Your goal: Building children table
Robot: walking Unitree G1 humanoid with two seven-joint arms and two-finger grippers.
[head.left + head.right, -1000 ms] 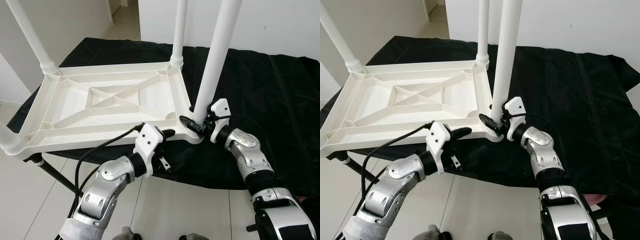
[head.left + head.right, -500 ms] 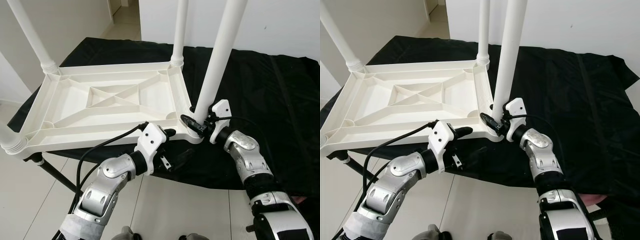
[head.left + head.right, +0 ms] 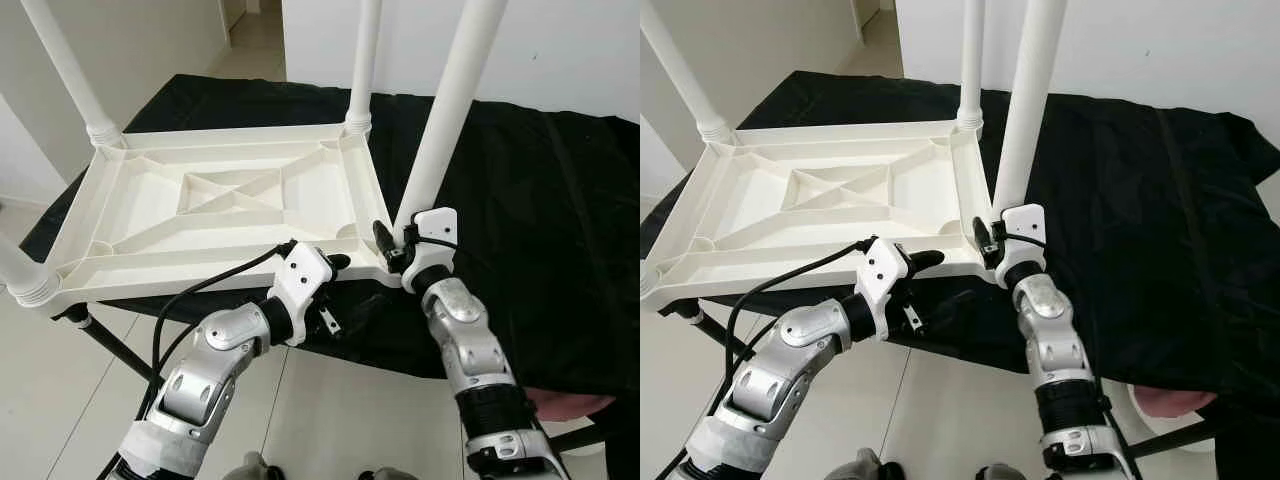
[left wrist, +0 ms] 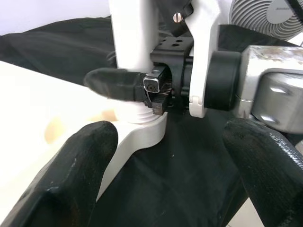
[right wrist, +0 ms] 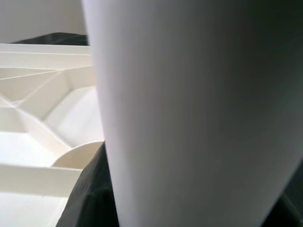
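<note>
The right gripper point(image 3: 392, 243) clasped the near white tubular plastic leg point(image 3: 446, 120) of the upturned white ribbed plastic tabletop point(image 3: 215, 215) on black cloth point(image 3: 540, 190); the left gripper point(image 3: 335, 290) gaped wide at its edge.

Tabletop point(image 3: 215, 200) lies inverted on the cloth point(image 3: 530, 190), legs up. Right end effector point(image 3: 395, 243) at the near right leg point(image 3: 445, 120); left end effector point(image 3: 335, 290) at the near edge

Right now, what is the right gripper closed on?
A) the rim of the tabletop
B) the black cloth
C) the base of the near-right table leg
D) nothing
C: the right gripper has its jaws clamped around the white leg just above its corner socket.
</note>
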